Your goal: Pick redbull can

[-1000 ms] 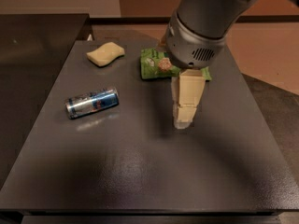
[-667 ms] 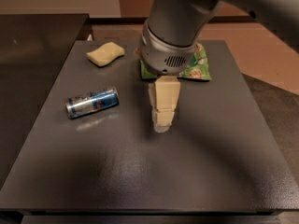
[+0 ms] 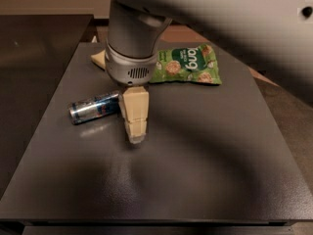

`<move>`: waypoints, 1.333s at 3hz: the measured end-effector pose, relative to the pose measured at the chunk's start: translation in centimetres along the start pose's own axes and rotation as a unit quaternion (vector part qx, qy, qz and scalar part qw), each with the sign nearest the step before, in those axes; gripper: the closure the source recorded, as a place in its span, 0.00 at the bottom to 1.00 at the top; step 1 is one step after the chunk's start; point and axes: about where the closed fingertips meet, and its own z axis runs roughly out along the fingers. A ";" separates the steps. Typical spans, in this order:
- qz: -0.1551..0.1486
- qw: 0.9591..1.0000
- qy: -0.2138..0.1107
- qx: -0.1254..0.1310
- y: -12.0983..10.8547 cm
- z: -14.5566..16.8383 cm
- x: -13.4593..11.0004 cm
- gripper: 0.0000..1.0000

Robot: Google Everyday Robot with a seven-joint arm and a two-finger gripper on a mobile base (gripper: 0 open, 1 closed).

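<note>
None of the pick is done yet: the redbull can (image 3: 95, 107) lies on its side on the dark table (image 3: 205, 175), just left of the gripper (image 3: 135, 131), which hangs low beside the can's end. How far open the gripper stands cannot be told. Grasping and lifting remain.

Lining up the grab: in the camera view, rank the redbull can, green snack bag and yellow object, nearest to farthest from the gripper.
1. redbull can, lying right beside the gripper, view-left.
2. green snack bag, back right, and yellow object, back left behind the arm: too close to call.
</note>
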 end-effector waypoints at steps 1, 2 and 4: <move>-0.028 0.999 0.005 -0.018 -1.2 2.0 -2.3 0.00; -0.047 0.998 0.013 -0.033 -2.2 4.2 -4.2 0.00; -0.062 0.996 0.038 -0.056 -3.4 7.5 -5.8 0.00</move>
